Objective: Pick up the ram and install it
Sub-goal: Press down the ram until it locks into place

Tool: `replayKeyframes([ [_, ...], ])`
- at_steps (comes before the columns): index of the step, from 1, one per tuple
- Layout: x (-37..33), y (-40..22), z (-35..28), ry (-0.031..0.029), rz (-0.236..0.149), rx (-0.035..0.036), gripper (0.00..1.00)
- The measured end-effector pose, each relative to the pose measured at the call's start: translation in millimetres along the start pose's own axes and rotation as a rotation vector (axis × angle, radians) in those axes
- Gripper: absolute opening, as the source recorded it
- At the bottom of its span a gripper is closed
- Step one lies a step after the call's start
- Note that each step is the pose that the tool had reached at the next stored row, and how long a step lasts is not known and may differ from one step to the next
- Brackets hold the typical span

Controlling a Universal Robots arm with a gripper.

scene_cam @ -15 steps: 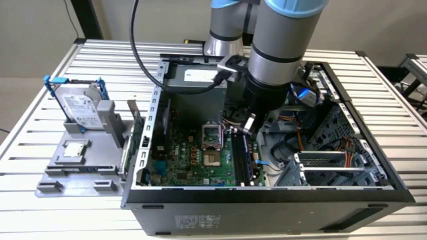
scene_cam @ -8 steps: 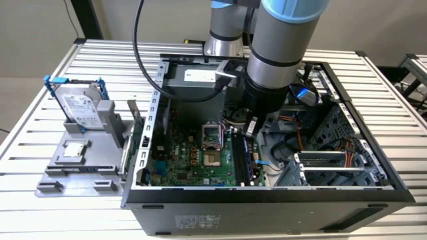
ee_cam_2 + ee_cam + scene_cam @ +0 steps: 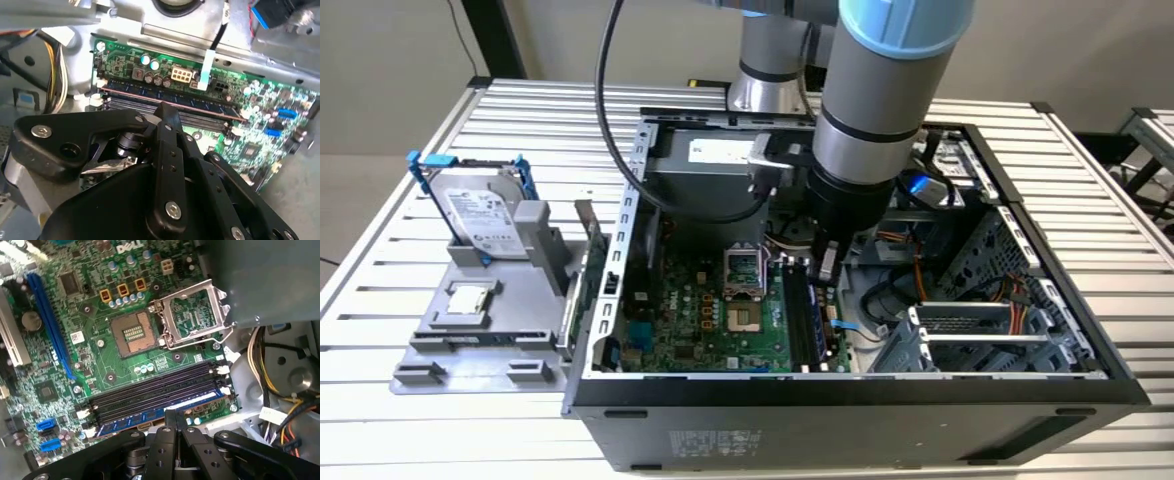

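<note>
The ram (image 3: pixel 826 318) is a long thin stick with dark chips, standing on edge in the motherboard slot nearest the drive-bay side of the open computer case. In both wrist views it runs along the row of black slots (image 3: pixel 150 392), with its top edge showing (image 3: pixel 210 102) (image 3: pixel 142 416). My gripper (image 3: pixel 827 268) hangs straight above the stick, near its middle. Its black fingers are shut together, and their tips (image 3: pixel 167 111) (image 3: pixel 175 415) are close to the stick's top edge. I cannot tell whether they touch it. The other slots hold nothing.
The CPU socket (image 3: pixel 132 332) with its raised metal frame lies beside the slots. Yellow and orange power cables (image 3: pixel 280 385) hang close to the slot ends. A metal drive cage (image 3: pixel 987 320) fills the case on the exterior view's right. A hard drive (image 3: pixel 487 215) stands on a grey holder outside.
</note>
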State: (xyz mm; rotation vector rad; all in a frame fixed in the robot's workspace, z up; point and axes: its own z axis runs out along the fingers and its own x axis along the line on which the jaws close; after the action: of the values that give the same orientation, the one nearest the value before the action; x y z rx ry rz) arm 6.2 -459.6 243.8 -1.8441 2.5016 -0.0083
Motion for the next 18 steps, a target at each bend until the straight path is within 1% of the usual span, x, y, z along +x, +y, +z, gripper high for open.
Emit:
replayKeyframes([
  [4,0.1,0.1,4.6,-0.0017,-0.073,-0.0019,0.00],
  [8,0.2,0.2,7.3,-0.0034,-0.145,-0.0037,0.00],
  [9,0.3,0.0,7.4,-0.0032,-0.155,-0.0043,0.00],
  [11,0.4,0.0,7.8,0.0013,-0.158,-0.0043,0.00],
  [14,0.9,-1.4,8.1,0.0023,-0.162,-0.0041,0.00],
  [17,1.9,-2.4,12.6,0.0023,-0.182,-0.0044,0.00],
  [18,4.1,-3.0,14.2,0.0023,-0.184,-0.0051,0.00],
])
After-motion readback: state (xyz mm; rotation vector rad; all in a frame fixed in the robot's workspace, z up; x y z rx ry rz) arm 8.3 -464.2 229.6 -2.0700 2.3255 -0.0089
